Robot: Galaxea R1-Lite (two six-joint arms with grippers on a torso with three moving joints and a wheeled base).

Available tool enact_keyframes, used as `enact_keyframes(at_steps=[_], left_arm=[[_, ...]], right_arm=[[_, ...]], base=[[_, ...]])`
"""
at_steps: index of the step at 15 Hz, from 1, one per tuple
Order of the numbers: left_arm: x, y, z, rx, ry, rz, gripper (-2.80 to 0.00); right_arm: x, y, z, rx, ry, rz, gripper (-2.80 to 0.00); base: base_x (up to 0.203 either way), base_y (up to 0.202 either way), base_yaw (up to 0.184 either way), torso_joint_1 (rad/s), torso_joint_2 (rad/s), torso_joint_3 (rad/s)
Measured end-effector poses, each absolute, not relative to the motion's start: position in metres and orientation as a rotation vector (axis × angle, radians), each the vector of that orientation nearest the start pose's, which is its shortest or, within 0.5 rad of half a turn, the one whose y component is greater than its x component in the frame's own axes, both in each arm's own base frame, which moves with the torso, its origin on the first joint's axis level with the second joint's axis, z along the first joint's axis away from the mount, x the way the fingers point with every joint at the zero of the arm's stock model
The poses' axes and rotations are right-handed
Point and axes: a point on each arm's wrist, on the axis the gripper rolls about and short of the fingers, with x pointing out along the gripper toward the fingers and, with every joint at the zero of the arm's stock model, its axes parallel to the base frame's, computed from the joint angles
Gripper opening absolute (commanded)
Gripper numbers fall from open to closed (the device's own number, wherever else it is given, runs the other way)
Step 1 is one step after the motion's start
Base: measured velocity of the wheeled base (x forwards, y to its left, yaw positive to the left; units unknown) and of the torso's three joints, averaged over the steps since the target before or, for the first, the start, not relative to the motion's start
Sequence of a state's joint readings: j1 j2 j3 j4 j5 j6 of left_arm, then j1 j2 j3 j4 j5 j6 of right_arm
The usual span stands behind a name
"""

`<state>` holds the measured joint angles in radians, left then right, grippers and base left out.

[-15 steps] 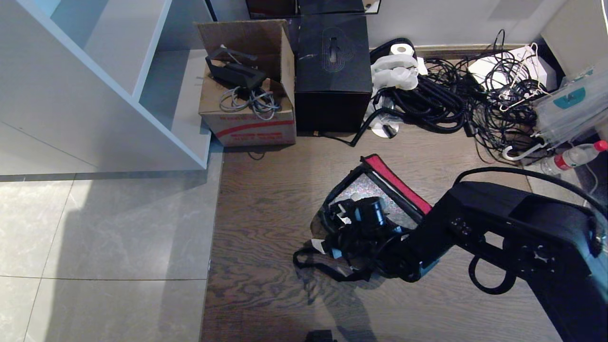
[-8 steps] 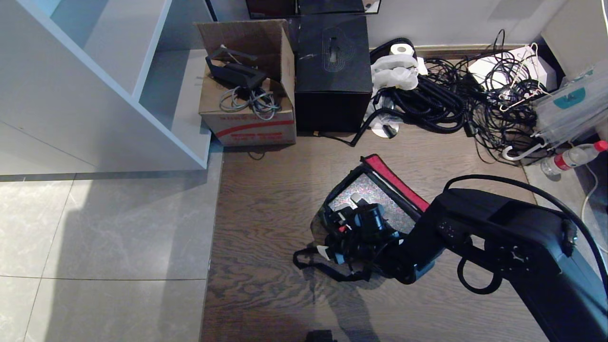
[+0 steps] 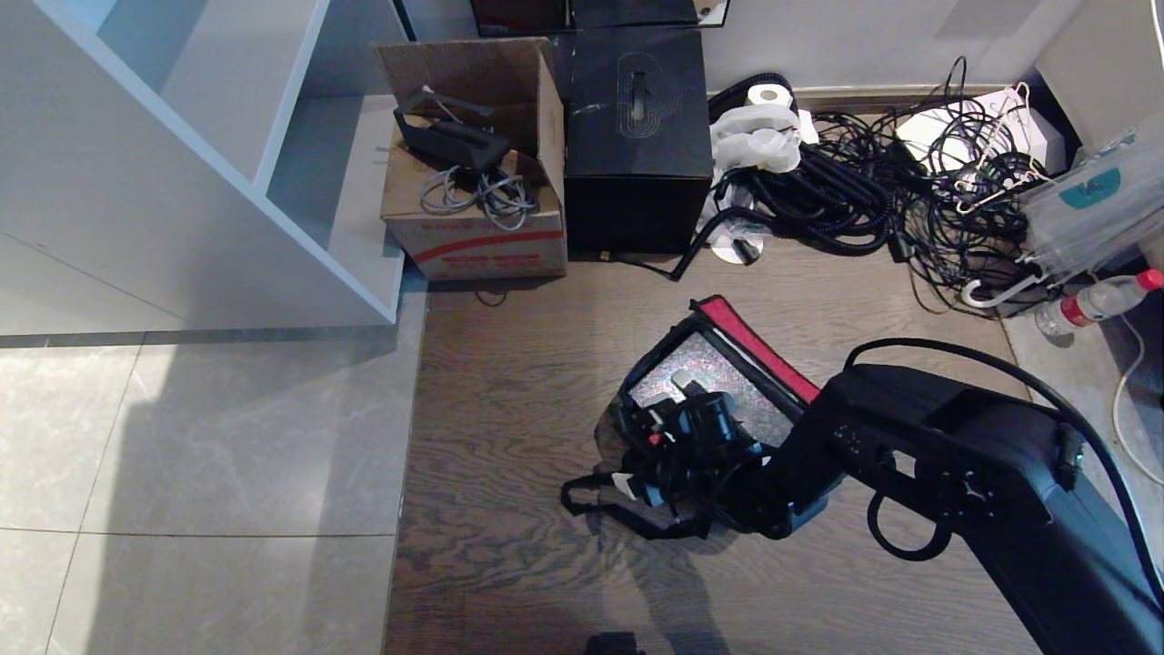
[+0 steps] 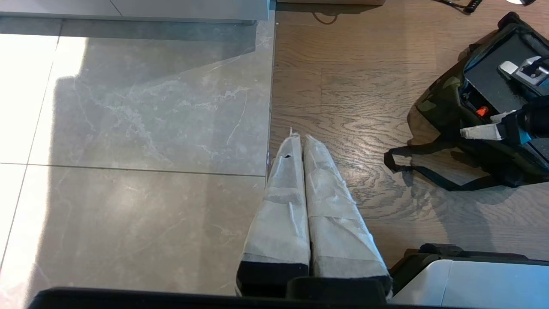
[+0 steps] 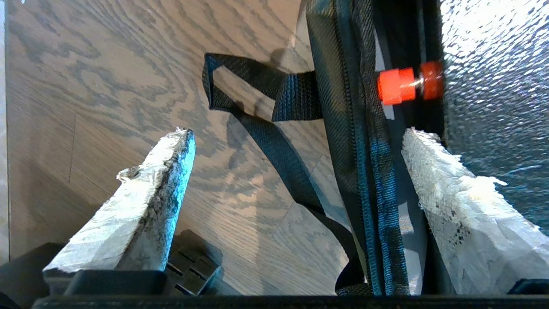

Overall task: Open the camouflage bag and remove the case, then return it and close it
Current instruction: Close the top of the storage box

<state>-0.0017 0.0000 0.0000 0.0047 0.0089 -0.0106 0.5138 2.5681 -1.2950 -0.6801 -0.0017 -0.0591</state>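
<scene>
— While spread wide over the soft green-and-brown camouflage fabric bag, right gripper gripped nothing?

— Right: one taped finger over bare wood floor, the other inside the rim, black strap between (orange knob close by).

— Bag's place?

— On the floor, lid open, red-edged. Left gripper parked apart, fingers pressed together.
</scene>
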Motion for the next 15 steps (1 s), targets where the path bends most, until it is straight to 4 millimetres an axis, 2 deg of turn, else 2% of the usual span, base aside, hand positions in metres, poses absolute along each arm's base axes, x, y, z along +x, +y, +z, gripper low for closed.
enact_keyframes(at_steps=[9,13,14,15], left_arm=[[-0.0228,0.0002,0.075,-0.01,0.004,0.007,-2.8],[-0.0228,0.0002,0.075,-0.011,0.004,0.007,-2.8],[-0.0228,0.0002,0.075,-0.01,0.004,0.007,-2.8],[-0.0228,0.0002,0.075,-0.01,0.004,0.008,-2.8]], right_arm=[[0.402,0.2268,-0.0452,-0.213,0.632,0.52,0.0],[0.4031,0.2277,-0.0451,-0.081,0.664,0.486,0.0],[0.4037,0.2282,-0.0453,-0.04,0.677,0.478,-2.8],[0.4039,0.2286,-0.0457,-0.032,0.688,0.476,-2.8]], base=[[0.0,0.0,0.0,0.0,0.0,0.0],[0.0,0.0,0.0,0.0,0.0,0.0],[0.0,0.0,0.0,0.0,0.0,0.0],[0.0,0.0,0.0,0.0,0.0,0.0]])
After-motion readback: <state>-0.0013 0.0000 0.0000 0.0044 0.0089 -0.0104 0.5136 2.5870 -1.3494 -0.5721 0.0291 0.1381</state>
